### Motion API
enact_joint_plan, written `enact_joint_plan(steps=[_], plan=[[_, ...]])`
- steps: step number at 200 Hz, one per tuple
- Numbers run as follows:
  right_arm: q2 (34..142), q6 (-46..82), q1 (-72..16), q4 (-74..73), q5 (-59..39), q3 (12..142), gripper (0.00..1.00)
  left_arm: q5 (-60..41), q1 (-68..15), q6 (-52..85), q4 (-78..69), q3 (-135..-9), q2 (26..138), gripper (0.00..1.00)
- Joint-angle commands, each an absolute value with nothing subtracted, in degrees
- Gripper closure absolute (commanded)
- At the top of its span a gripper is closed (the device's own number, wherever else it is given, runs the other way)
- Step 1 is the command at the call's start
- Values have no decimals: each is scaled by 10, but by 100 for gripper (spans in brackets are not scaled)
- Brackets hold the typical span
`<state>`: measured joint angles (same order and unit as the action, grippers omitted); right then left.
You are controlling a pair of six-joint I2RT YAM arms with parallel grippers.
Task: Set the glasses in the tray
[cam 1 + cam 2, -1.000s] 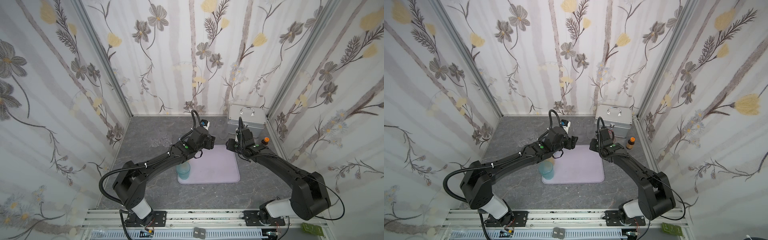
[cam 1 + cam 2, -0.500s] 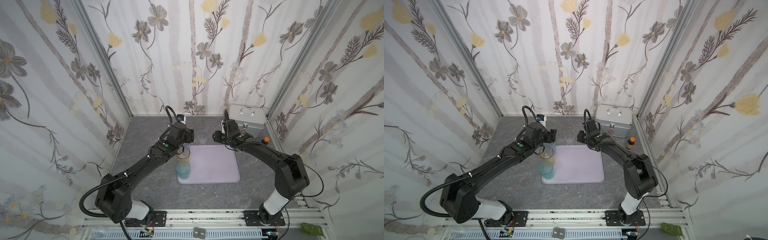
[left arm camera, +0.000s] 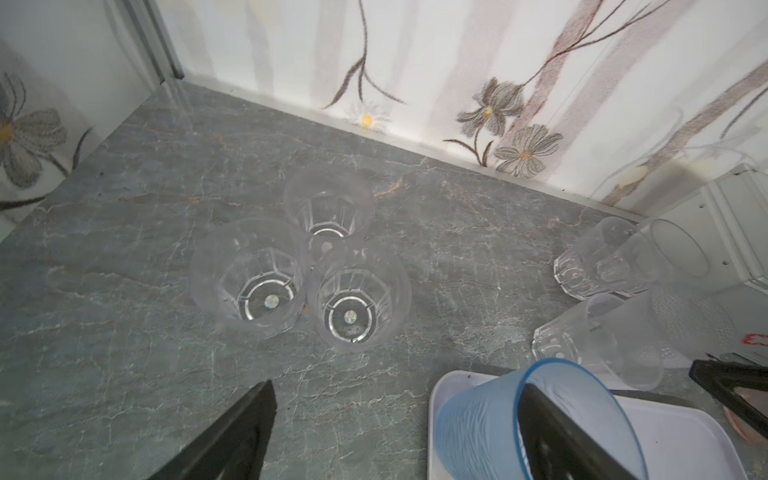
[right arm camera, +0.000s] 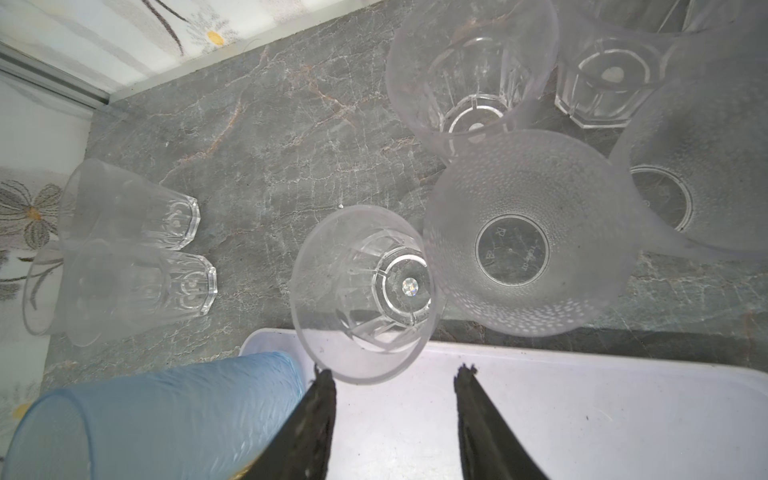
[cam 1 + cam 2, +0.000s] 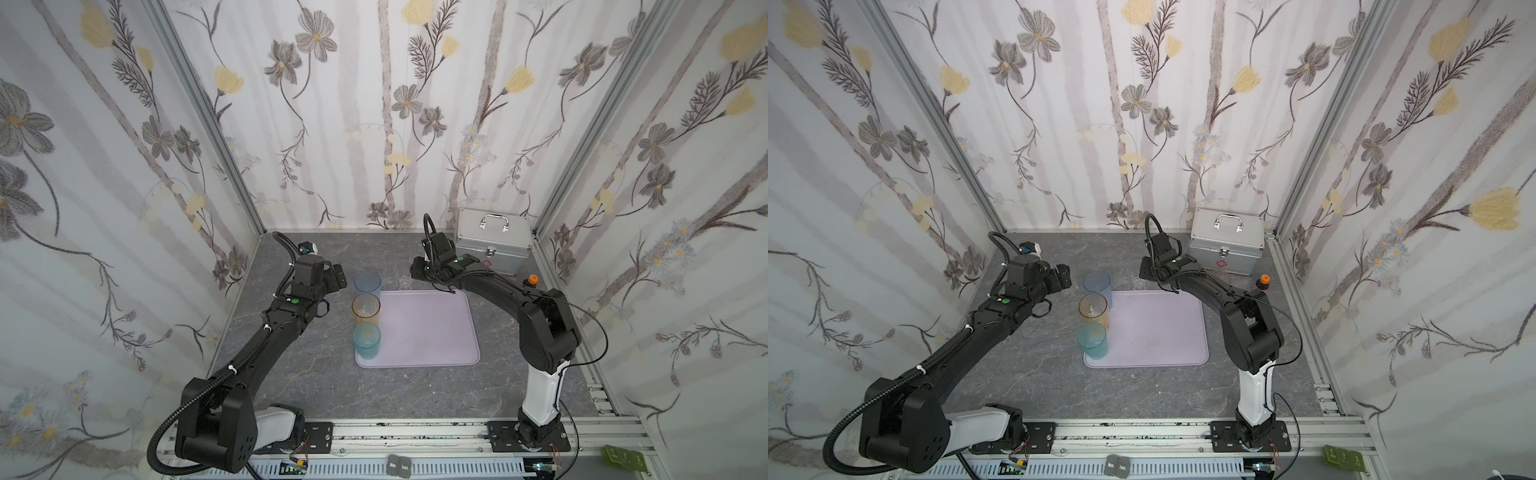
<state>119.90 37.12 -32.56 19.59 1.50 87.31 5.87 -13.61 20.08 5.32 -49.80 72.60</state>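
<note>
We see the lilac tray (image 5: 428,328) lying flat on the grey desk (image 5: 316,374). Three tall tumblers stand upright in a row along its left edge: a blue tumbler (image 5: 367,283) at the far corner, an amber tumbler (image 5: 366,307) in the middle and a teal tumbler (image 5: 366,338) nearest the arm bases. The left tool (image 3: 397,388) sits just left of the blue tumbler, jaws spread wide with nothing between them. In the left wrist view one finger (image 3: 557,432) crosses in front of that tumbler, and we cannot tell whether it touches. Beyond it, three short clear tumblers (image 3: 253,278) stand bunched together on the desk, outside the tray. The right tool (image 4: 394,370) hovers over the tray's far edge, jaws partly parted and gripping nothing. A clear faceted tumbler (image 4: 365,286) stands on the desk just ahead of its tips, right beside a frosted dotted tumbler (image 4: 528,237). A silver case (image 5: 492,245) stands in the far right corner.
</note>
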Motion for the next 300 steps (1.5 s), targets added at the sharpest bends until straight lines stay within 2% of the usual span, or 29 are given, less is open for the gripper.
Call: enact_joint_plan(steps=[1,52,121,140,156,194,218,268,300], plan=[[1212,390,-326,187,29,885,53,46,-128,223,50,-485,723,6],[1256,403,-324,187,39,926,57,57,-122,225,49,-472,709,6],[1284,399,-322,202,51,953,82,57,-119,225,47,-469,705,6],[1280,387,-322,210,64,951,85,54,-118,226,46,-469,706,6],[1275,373,-322,212,64,951,85,54,-118,226,45,-469,706,6],[1252,355,-323,224,65,948,72,37,-117,249,42,-475,707,5],[1223,351,-328,217,65,925,67,30,-114,262,37,-488,715,4],[1151,360,-340,184,59,841,64,12,-80,235,38,-571,788,5],[1104,371,-343,156,52,775,63,-41,-30,225,40,-635,862,9]])
